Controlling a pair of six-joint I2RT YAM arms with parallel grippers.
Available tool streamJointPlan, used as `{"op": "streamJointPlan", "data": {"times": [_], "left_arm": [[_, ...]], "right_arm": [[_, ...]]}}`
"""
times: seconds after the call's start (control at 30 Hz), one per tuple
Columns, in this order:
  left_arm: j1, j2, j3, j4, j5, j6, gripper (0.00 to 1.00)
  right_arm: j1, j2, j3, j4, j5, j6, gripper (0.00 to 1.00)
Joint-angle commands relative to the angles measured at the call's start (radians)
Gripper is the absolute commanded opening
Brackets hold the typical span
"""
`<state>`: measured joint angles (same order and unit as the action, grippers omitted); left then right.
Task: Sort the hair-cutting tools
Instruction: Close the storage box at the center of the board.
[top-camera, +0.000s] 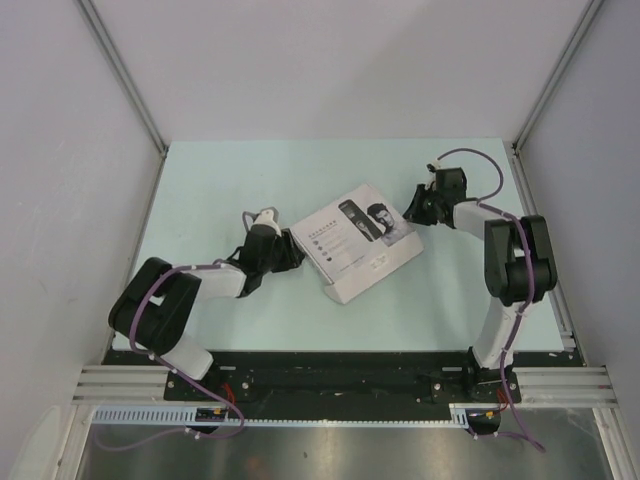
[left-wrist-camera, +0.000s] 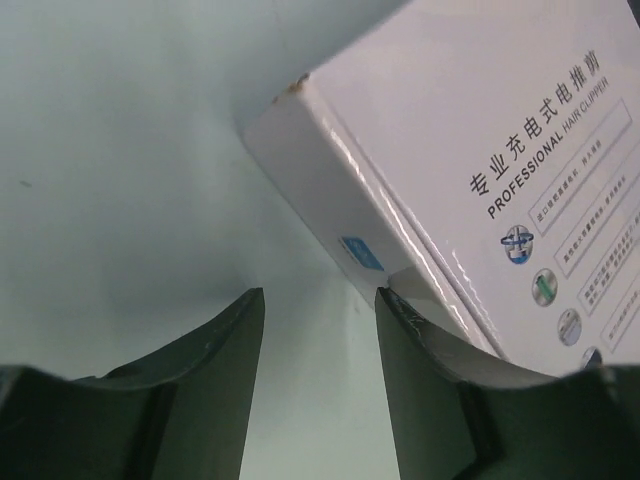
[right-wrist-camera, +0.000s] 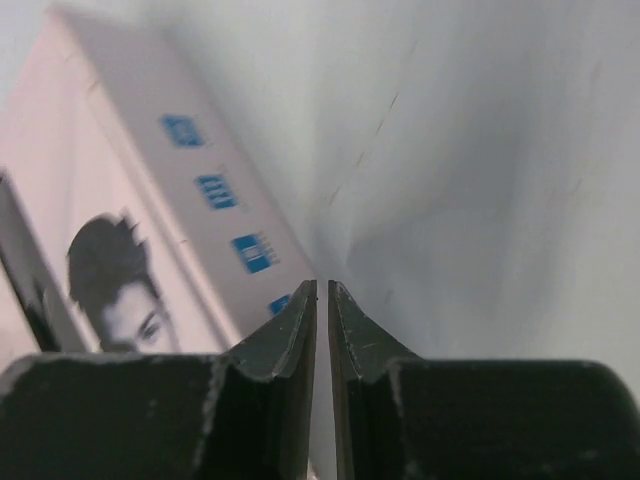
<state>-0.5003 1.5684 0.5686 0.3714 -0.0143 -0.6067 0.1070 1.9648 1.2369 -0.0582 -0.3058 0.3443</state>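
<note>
- My left gripper stands moderately wide with nothing between its fingers.
- The white box lies ahead and to the right of it. One corner is just beyond the right finger, and I cannot tell whether they touch.
- My right gripper is narrowed to a thin slit and holds nothing. The box's side wall runs just left of its fingertips.
- Bare pale-green table lies ahead of both.
- Count: one box with its lid shut, and two grippers.
- I cannot tell where the hair-cutting tools are; only a printed clipper shows on the lid.

On the white box lid: "PROFESSIONAL HAIR CLIPPER"; "专业充电式电推剪".
</note>
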Motion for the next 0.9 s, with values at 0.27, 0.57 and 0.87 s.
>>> {"op": "streamJointPlan", "data": {"times": [0.27,0.57,0.87], "left_arm": [[0.086,0.022,0.111,0.069,0.197,0.096,0.57],[0.118,-0.103,0.037,0.058,0.148,0.131,0.64],[0.132,-0.366,-0.148,0.041,0.143,0.125,0.78]], "right_arm": [[0.344,-0.45,-0.392,-0.068,0.129,0.12,0.17],[0.393,-0.628,-0.497,-0.158,0.439,0.223,0.4],[0.41,-0.9,-0.606,-0.229,0.488,0.237,0.6]]}}
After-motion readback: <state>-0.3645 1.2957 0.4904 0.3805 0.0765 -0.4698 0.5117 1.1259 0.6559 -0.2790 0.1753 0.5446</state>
